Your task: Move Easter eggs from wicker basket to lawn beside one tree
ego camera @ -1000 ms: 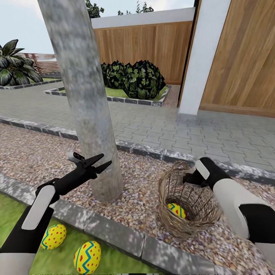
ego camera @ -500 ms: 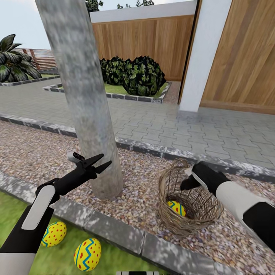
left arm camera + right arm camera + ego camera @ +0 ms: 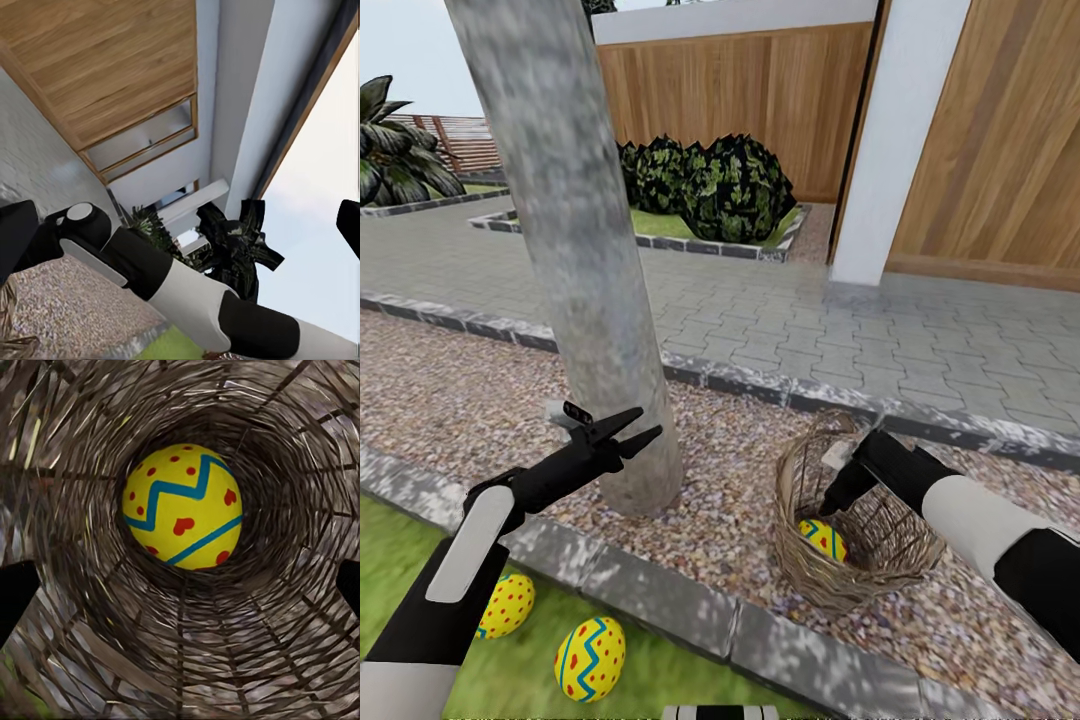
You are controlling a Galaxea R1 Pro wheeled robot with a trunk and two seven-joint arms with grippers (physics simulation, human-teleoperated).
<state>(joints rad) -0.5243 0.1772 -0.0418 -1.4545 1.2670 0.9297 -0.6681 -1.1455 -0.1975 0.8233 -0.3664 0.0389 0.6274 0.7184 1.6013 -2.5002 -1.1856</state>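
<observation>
The right gripper [image 3: 830, 502] dips into the mouth of the wicker basket [image 3: 815, 580], its fingertips [image 3: 16, 594] spread wide at either edge of the wrist view, empty, with the last Easter egg [image 3: 184, 506] lying dead centre between them at the bottom, not touched. That egg [image 3: 822, 540] shows yellow through the weave from the head view too. The basket sits on the pebble gravel strip [image 3: 450, 405], right of the tree [image 3: 590, 270], its woven wall and arched handle closing round the gripper. Over on the left, the left gripper [image 3: 643, 430] hangs just in front of the trunk, fingers parted, nothing in them. Two eggs [image 3: 590, 657] lie on the lawn [image 3: 385, 560] at near left, this side of the grey kerb [image 3: 660, 605], one [image 3: 505, 606] partly behind the left arm. Beyond: paving, shrubs [image 3: 710, 190], wooden fence [image 3: 760, 100].
</observation>
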